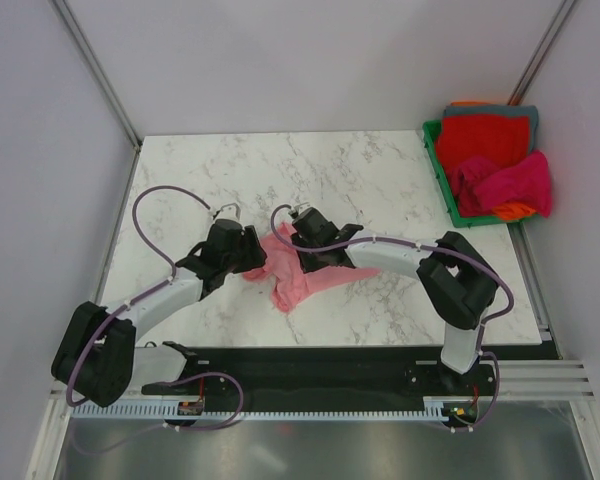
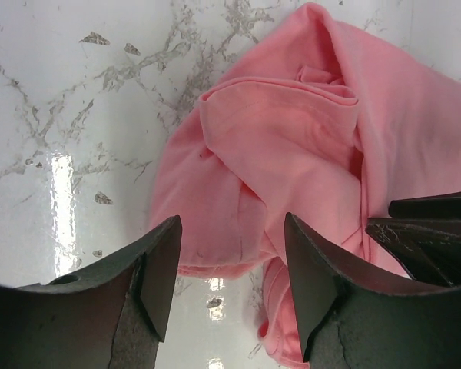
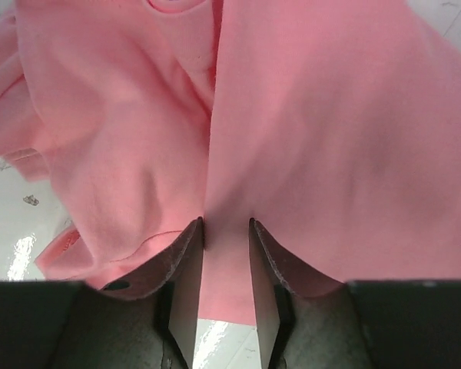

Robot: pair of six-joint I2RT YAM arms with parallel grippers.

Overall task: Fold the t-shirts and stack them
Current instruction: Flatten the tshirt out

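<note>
Right end effector (image 3: 227, 224) straddles pink t-shirt (image 3: 330, 154); only overhead shows bin (image 1: 437, 168)

You have two arms: the left arm (image 1: 170, 290) at 8 o'clock and the right arm (image 1: 420, 262) at 4 o'clock. Each arm has one gripper, so two in all, the left gripper (image 2: 230, 254) and the right gripper (image 3: 227, 231), with two fingers (image 2: 315, 277) each. Each arm has one purple cable (image 1: 150, 215), so two. There is one table (image 1: 280, 165), with one pink t-shirt (image 1: 295, 285) on it. There is one green bin (image 1: 438, 160) at 2 o'clock. In it you can count four colours: red cloth (image 1: 485, 140), magenta cloth (image 1: 515, 183), orange cloth (image 1: 517, 211) and grey cloth (image 1: 515, 108). How many shirts that makes you cannot tell.
</note>
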